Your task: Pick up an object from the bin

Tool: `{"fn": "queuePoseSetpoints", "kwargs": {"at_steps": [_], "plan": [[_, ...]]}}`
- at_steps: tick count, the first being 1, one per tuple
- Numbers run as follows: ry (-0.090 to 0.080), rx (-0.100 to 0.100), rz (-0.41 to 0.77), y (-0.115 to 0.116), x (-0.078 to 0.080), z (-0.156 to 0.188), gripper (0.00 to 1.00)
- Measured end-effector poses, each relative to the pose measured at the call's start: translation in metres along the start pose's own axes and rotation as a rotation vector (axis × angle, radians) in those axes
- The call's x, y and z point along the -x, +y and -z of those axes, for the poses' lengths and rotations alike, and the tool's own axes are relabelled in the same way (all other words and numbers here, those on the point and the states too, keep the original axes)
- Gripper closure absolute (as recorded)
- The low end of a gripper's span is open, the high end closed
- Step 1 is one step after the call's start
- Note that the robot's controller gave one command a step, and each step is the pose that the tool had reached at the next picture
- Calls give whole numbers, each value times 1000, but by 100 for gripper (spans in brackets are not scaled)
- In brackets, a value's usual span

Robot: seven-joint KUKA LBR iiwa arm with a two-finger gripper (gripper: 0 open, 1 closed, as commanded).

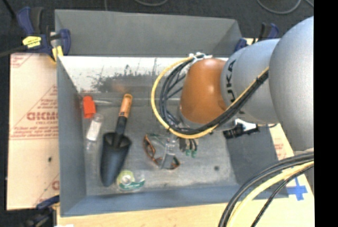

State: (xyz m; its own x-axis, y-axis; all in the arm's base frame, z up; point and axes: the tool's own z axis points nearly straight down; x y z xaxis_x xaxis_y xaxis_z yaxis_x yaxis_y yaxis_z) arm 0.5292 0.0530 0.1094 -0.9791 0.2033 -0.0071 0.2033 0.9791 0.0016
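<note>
Hovering low a little right of the frame's centre with the gripper (pixel 170 153) beside a brown wiry tangle (pixel 152 148), just right of a black trowel (pixel 114 156); impossible to tell how open.

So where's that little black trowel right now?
In the camera view the black trowel lies in the bin's left half, an orange-capped tube to its left and a clear green roll by its blade tip.

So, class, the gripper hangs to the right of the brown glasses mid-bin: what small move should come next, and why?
Probably a short shift to the left. The gripper sits to the right of the brown glasses, and the black trowel lies apart beside them, so a sideways shift seems needed.
</note>
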Motion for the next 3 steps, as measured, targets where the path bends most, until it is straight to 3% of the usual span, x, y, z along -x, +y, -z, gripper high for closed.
{"fn": "queuePoseSetpoints", "kwargs": {"at_steps": [1, 2, 3], "plan": [[5, 0, 164, -5, 11, -13, 0], [-2, 1, -56, -30, 30, -38, 100], [-2, 1, -56, -30, 30, -38, 100]]}}
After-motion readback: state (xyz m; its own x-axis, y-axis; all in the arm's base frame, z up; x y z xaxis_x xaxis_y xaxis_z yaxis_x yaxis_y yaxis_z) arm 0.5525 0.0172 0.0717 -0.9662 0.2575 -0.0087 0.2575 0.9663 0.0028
